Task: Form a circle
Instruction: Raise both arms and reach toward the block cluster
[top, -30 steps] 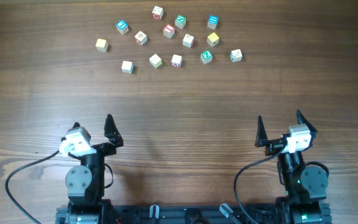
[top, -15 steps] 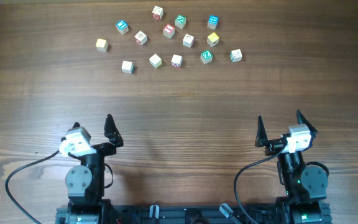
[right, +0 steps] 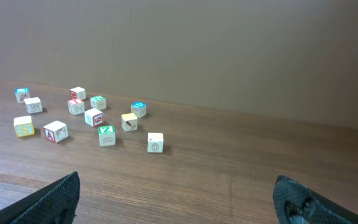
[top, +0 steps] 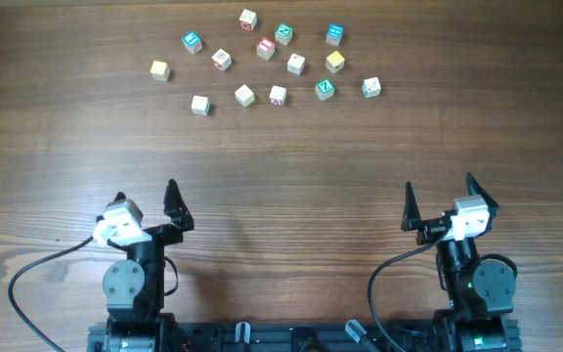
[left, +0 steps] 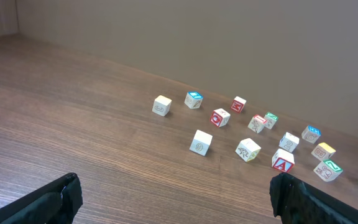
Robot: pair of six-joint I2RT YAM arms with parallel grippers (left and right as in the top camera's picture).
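Several small wooden letter cubes lie scattered in a loose band at the far side of the table, and a circle shows among them. The green Z cube [top: 324, 89] [right: 106, 134] sits right of centre. Pale cream cubes [top: 199, 105] [top: 244, 95] [top: 159, 70] lie toward the left of the band. My left gripper [top: 145, 200] [left: 176, 199] and right gripper [top: 440, 191] [right: 176, 196] hover near the front edge, far from the cubes. Both stand wide open with only bare wood between their fingers.
Blue-faced cubes [top: 192, 41] [top: 334, 35], a red-faced cube [top: 266, 48] and a yellow-faced cube [top: 334, 62] mix in with the others. A wide stretch of brown wooden table [top: 281, 166] separates the cubes from the arms. A plain wall [right: 229, 56] rises behind the far edge.
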